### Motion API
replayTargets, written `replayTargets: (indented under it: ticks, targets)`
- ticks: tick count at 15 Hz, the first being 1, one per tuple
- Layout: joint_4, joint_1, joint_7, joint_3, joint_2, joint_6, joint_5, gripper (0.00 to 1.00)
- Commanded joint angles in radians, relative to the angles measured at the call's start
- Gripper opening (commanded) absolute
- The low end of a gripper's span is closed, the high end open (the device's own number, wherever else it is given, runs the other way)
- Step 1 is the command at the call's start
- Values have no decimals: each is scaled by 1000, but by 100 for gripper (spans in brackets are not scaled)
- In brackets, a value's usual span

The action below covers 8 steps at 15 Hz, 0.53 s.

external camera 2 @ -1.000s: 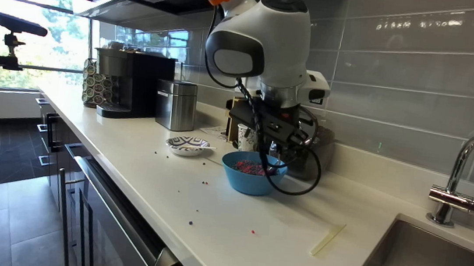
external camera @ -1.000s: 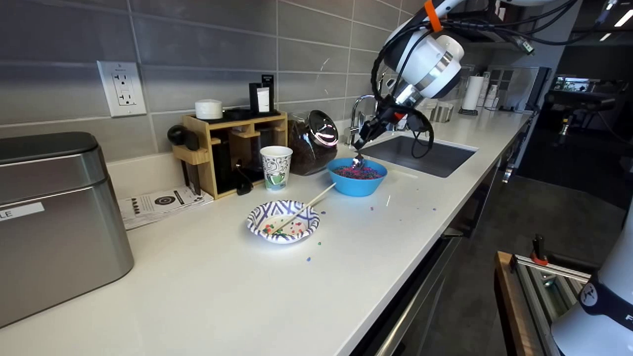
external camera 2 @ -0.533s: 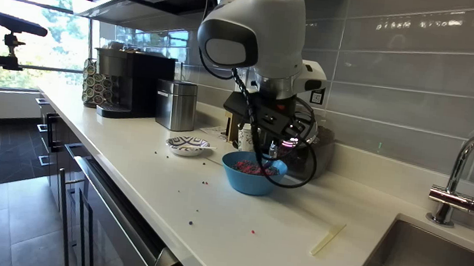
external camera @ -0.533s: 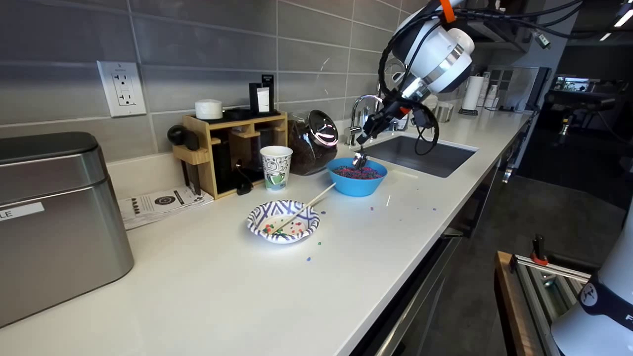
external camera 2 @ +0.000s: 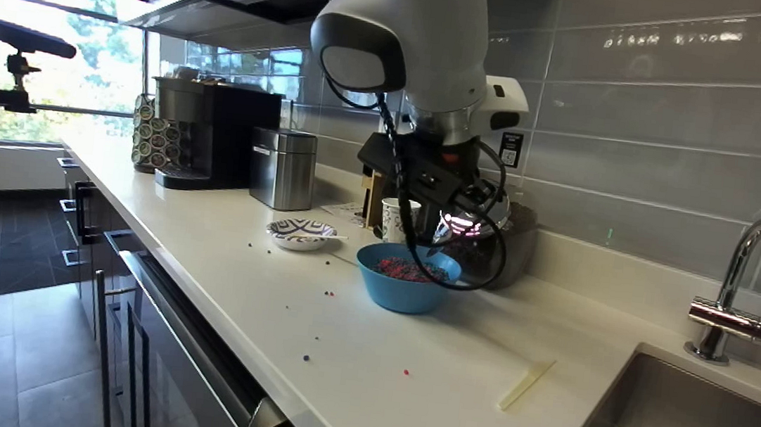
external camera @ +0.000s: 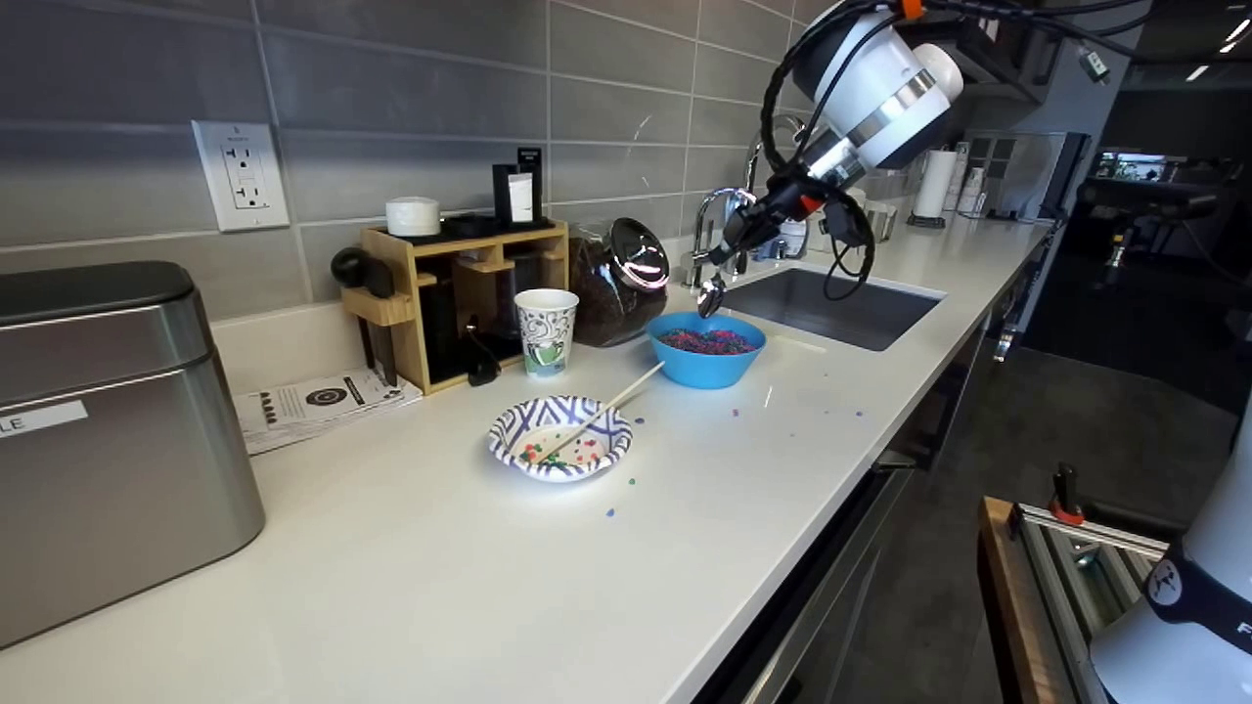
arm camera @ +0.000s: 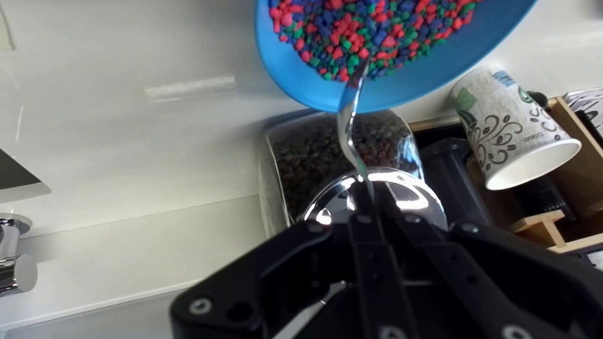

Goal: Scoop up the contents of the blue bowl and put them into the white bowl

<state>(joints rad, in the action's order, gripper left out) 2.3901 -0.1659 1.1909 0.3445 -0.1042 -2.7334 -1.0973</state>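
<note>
Wrist view | blue bowl (arm camera: 414, 80): beyond jaws, apart | spoon (arm camera: 347, 121): clamped

Arm housing (external camera 2: 441, 36): smooth, white, at 12 o'clock in an exterior view. Its 8 o'clock face carries a dark grey surround (external camera 2: 353, 32) framing a pale grey oval insert (external camera 2: 352, 68). A silver collar (external camera: 892, 108) rings the white link (external camera: 880, 73), 1 o'clock in an exterior view; an orange strap (external camera: 912, 8) sits at its 12 o'clock. Cabling is black: one braided cable (external camera 2: 395, 146), one smooth loop (external camera 2: 504, 258). A red patch (external camera: 810, 203) marks the black wrist section (external camera: 768, 217). Base (external camera: 1159, 655), 4 o'clock in an exterior view: white, dark band (external camera: 1208, 606) with round emblem (external camera: 1164, 584) and letter "F" (external camera: 1244, 627). Jaws, wrist view, 6 o'clock: black bars (arm camera: 382, 292), silver screw heads (arm camera: 200, 306) at 4 and 7 o'clock.
</note>
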Motion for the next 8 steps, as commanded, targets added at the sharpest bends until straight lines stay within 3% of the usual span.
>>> replayTargets:
  ticks: [1, 8]
  targets:
    - [20, 10, 87, 0, -3, -63, -86, 0]
    - [29, 11, 139, -10, 35, -89, -125, 0]
